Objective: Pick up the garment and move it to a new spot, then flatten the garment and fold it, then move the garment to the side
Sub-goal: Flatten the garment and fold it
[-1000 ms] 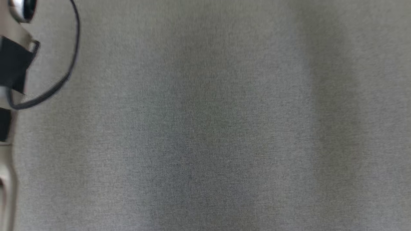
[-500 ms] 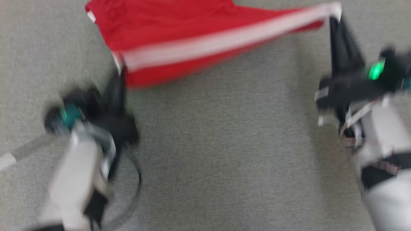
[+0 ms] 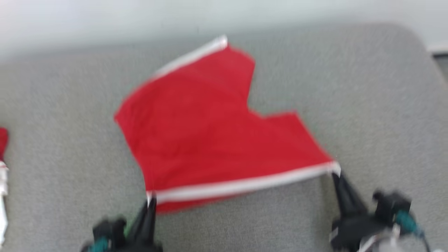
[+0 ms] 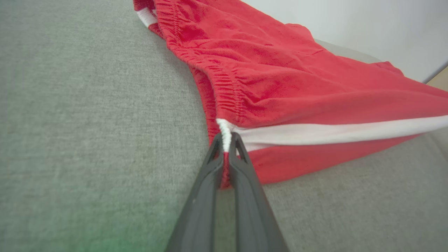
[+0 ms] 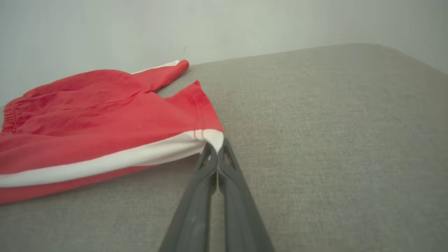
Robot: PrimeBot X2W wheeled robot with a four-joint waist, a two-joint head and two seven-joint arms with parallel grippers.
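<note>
Left gripper [image 3: 150, 204] at 7 o'clock is pinched shut on the waistband corner of the red shorts [image 3: 210, 140], which are spread mid-cushion [image 3: 367, 105]. Right gripper [image 3: 336, 175] at 4 o'clock is clamped on the striped hem corner. Looks like light, floppy cloth, so I'd say the corners are the spots to grab.
</note>
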